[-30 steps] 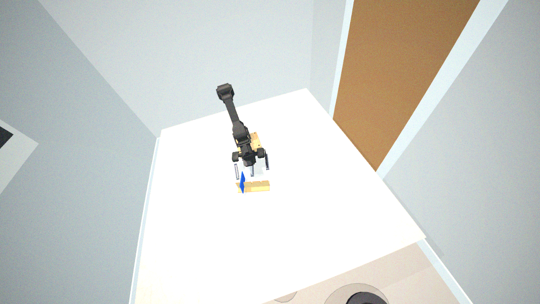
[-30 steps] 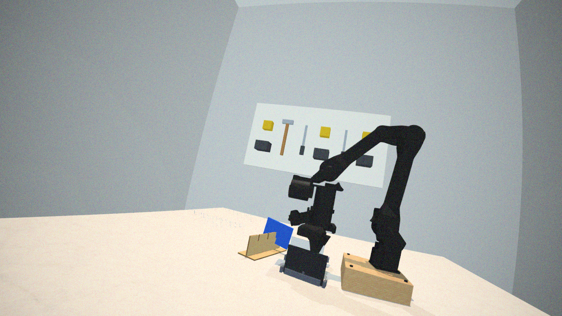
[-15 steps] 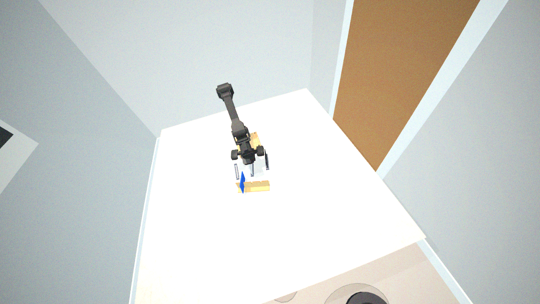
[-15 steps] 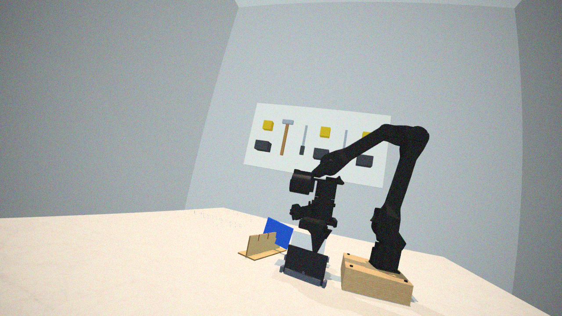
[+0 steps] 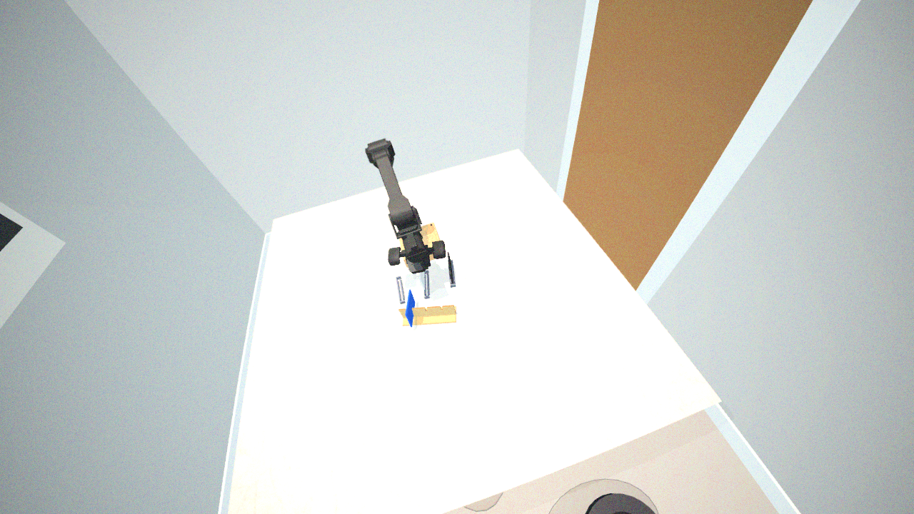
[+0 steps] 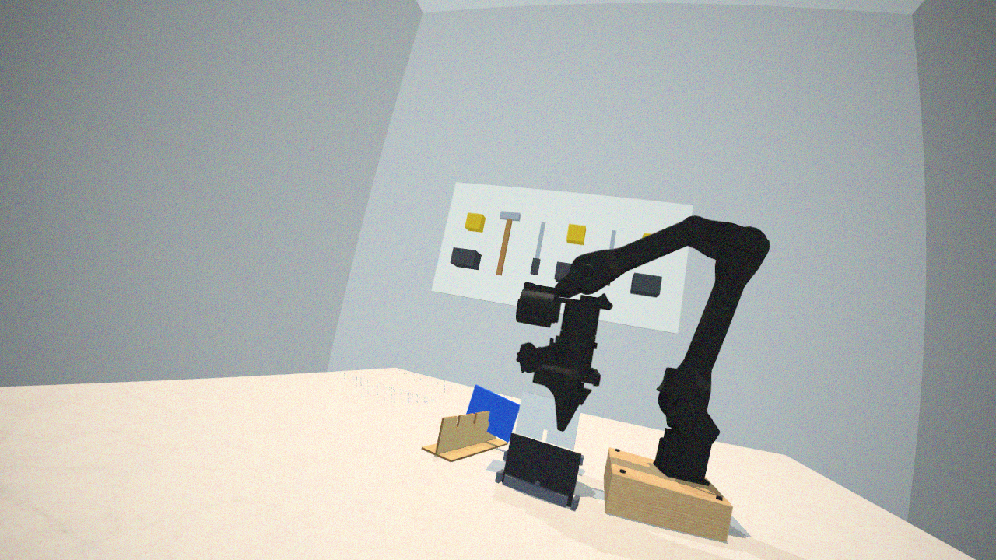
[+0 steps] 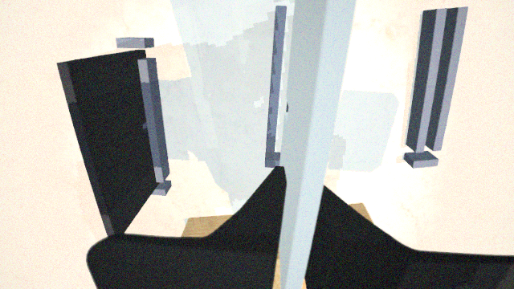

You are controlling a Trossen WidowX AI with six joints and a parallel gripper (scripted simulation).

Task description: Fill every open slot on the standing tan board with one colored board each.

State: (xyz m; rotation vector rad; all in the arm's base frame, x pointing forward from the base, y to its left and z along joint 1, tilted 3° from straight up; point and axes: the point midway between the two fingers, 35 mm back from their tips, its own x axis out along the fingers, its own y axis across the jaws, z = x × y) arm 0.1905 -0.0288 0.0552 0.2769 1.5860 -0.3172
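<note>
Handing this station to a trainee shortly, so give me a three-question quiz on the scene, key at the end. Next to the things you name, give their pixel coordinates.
1. Multiple choice: What is the end effector (image 6: 562, 426) (image 7: 287, 176) holding? A) the blue board; B) the pale board; C) the black board.
2. True or false: The blue board (image 5: 410, 308) (image 6: 492, 412) stands crosswise to the tan board (image 5: 440, 315) (image 6: 462, 433).
3. Fill in the blank: The black board (image 6: 541, 464) (image 7: 110, 136) stands upright in its ____.

Key: 1. B; 2. true; 3. holder
</note>
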